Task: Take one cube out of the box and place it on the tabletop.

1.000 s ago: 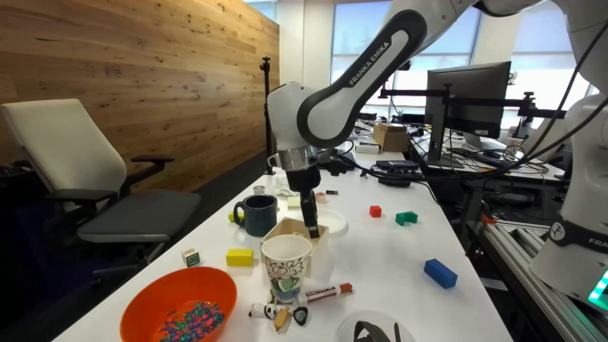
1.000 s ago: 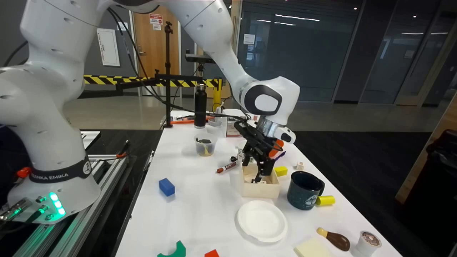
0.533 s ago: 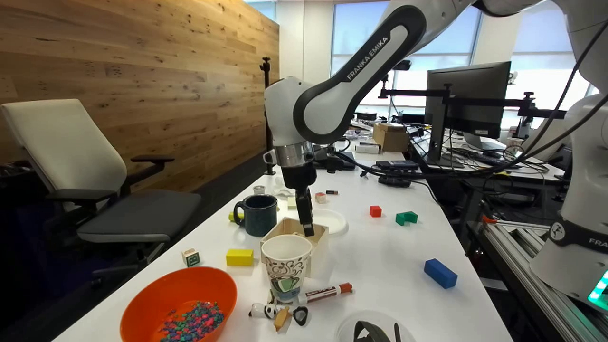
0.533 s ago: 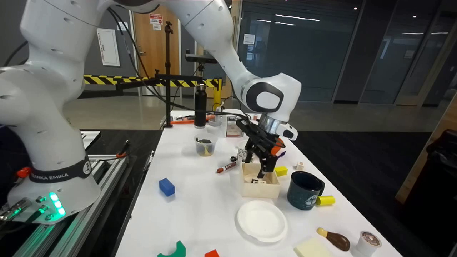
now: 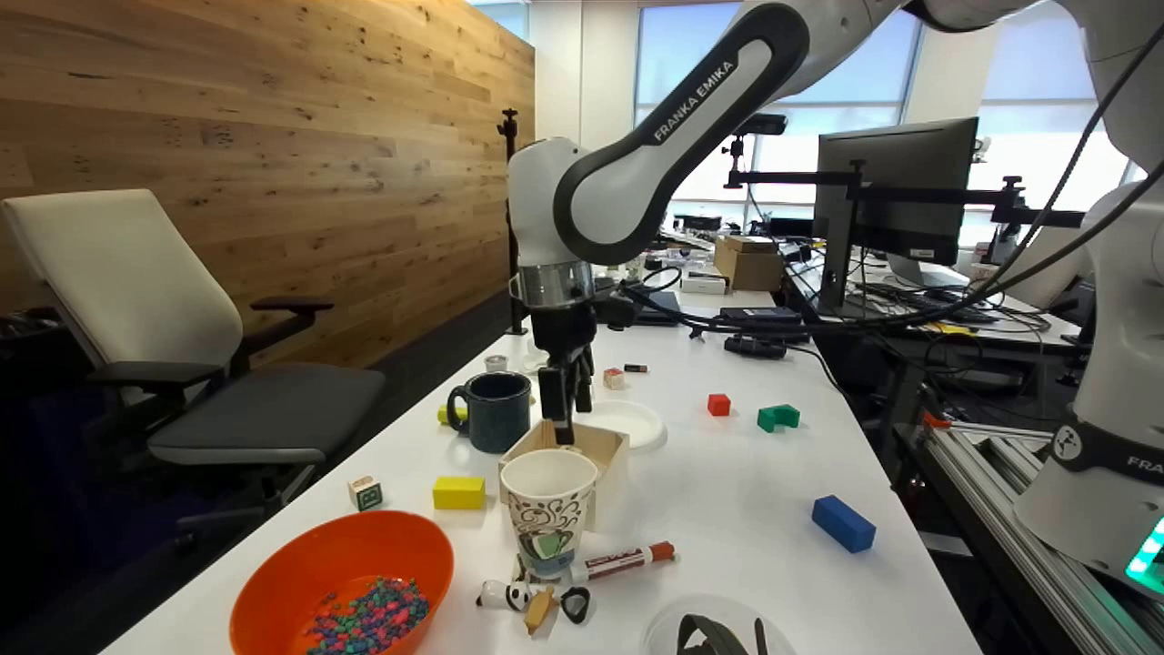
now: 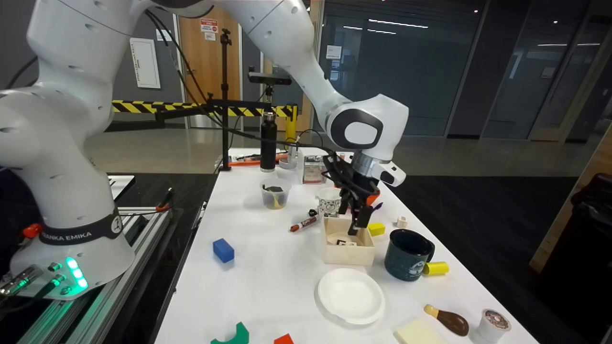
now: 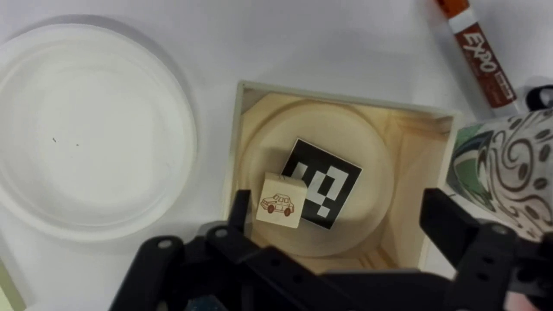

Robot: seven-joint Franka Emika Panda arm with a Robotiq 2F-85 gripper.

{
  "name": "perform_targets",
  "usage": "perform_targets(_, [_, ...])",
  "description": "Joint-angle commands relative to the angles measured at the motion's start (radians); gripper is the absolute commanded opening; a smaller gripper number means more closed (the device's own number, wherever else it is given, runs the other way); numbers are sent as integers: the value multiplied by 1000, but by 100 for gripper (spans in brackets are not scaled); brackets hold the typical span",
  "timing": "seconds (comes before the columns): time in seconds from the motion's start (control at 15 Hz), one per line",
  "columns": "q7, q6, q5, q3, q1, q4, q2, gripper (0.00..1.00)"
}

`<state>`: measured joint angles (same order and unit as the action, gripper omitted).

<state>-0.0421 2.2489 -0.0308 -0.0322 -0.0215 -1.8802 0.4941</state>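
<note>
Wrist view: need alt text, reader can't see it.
A small pale wooden cube with a red car print sits in an open-topped pale wooden box, partly hiding a black-and-white printed square; an open black pincer spans the lower frame. A round white plate lies left of the box; a red Expo marker and a patterned paper cup are at right.

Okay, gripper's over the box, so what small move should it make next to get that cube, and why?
Probably a slight sideways shift of the gripper toward the white plate before lowering. In the wrist view its jaws stand open, and the cube in the box lies well off-centre toward the plate side, so centring it would likely give a cleaner grasp.
</note>
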Motion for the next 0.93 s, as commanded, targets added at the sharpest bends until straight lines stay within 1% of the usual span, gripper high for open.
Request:
perform_targets(0.0, [-104,-2,-46,15,-3,17,10,100])
perform_targets(0.27, [-184,-22,-78,25,7,2,2,100])
perform_targets(0.67, [-269,-5,-201,18,12,-30,-14,100])
perform_targets(0.73, [-262,-5,-207,16,9,-38,-19,100])
perform_targets(0.8, [-244,-10,-166,30,1,-8,1,100])
perform_targets(0.87, [-246,-10,-172,28,1,-11,1,100])
